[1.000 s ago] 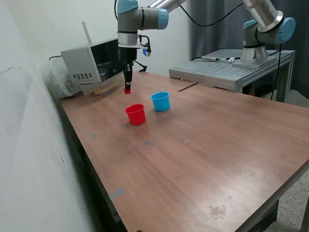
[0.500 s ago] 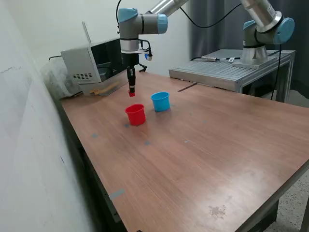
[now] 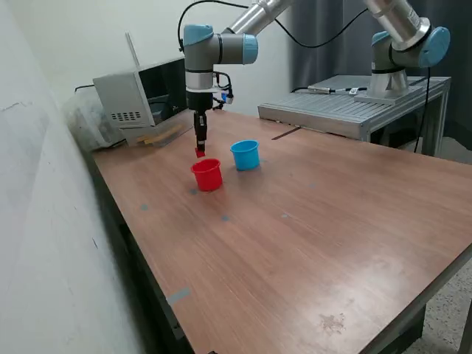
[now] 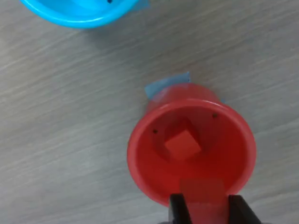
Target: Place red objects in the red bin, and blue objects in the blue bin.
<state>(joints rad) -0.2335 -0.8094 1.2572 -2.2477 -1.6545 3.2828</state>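
The red cup (image 3: 207,175) stands on the wooden table (image 3: 310,221), with the light-blue cup (image 3: 245,154) just beside it toward the exterior view's right. My gripper (image 3: 200,152) hangs just above the red cup's rim and is shut on a tiny red cube (image 4: 203,198). In the wrist view the red cup (image 4: 140,161) lies right below the fingers (image 4: 178,211), and a second red cube (image 4: 182,144) rests on its bottom. The light-blue cup's rim (image 4: 79,16) shows at the picture's edge. No dark-blue cubes are visible.
A white box-like device (image 3: 125,99) and clutter sit at the table's back corner. A second robot arm (image 3: 402,44) stands on a metal platform (image 3: 346,107) behind the table. A blue tape patch (image 4: 163,85) lies beside the red cup's base.
My gripper has moved down and toward the exterior view's right with the red cube, from behind the red cup to just over its rim.
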